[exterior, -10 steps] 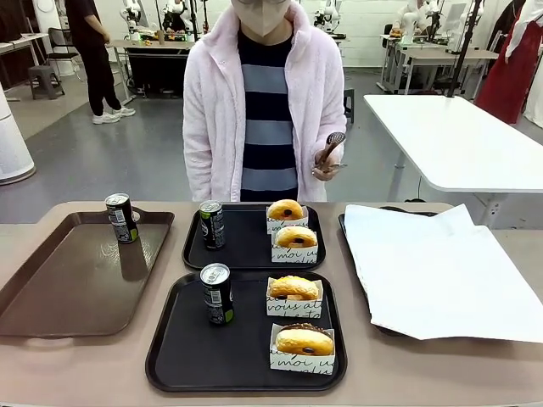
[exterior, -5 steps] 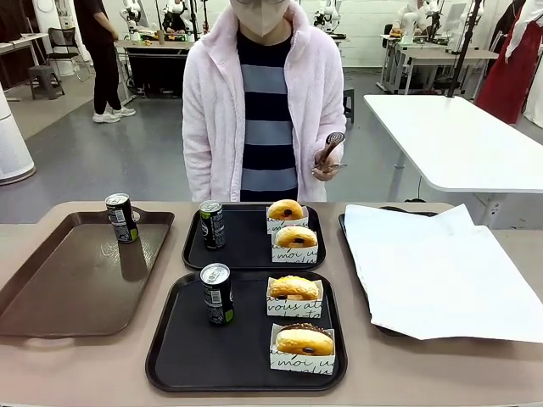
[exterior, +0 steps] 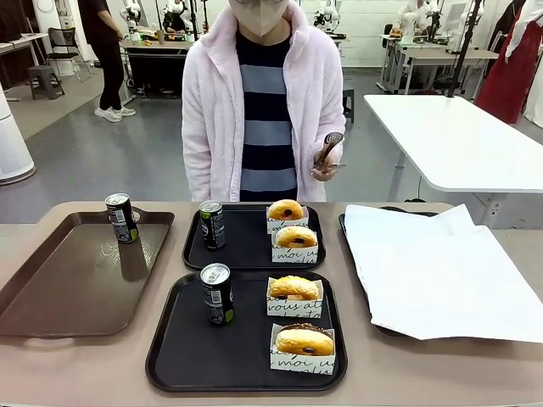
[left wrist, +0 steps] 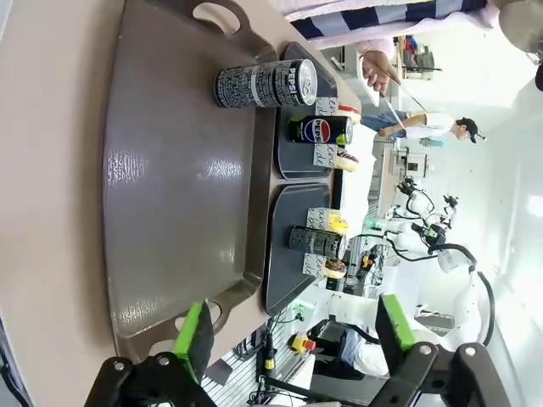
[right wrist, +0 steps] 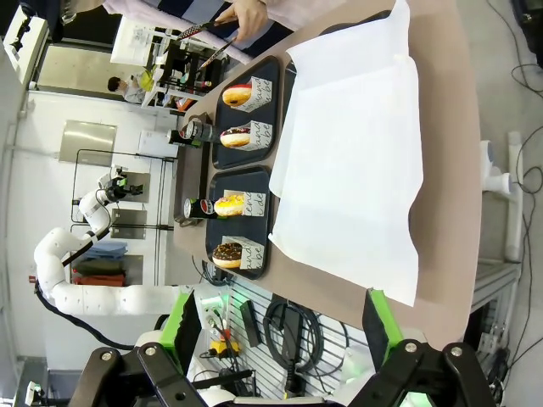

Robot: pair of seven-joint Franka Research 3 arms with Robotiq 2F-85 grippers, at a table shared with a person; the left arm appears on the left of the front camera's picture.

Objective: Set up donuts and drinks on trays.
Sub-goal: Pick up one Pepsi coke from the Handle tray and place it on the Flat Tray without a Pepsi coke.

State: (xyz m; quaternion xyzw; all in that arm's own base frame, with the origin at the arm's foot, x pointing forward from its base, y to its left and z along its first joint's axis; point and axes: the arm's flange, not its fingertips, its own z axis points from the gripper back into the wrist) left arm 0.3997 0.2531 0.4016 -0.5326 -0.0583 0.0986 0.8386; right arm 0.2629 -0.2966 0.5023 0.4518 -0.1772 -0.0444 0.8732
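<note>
Two black trays lie mid-table. The near tray [exterior: 187, 348] holds a can [exterior: 217, 293] and two sleeved donuts [exterior: 293, 290] [exterior: 304, 342]. On the far tray [exterior: 250, 248] stand a can [exterior: 212, 224] and two more donuts [exterior: 285, 210] [exterior: 295, 237]. A third can [exterior: 121, 217] stands on the brown tray [exterior: 76, 280]. In the left wrist view my left gripper [left wrist: 295, 335] is open, off the brown tray's [left wrist: 170, 170] end, well away from the can [left wrist: 265, 83]. My right gripper [right wrist: 280, 331] is open beyond the table edge, near the white paper [right wrist: 348, 161].
A person in a pink jacket stands at the far side holding tongs [exterior: 329, 146]. A white paper sheet [exterior: 433, 267] covers a tray at the right. The brown tray takes up the left of the table. Another white table stands behind at the right.
</note>
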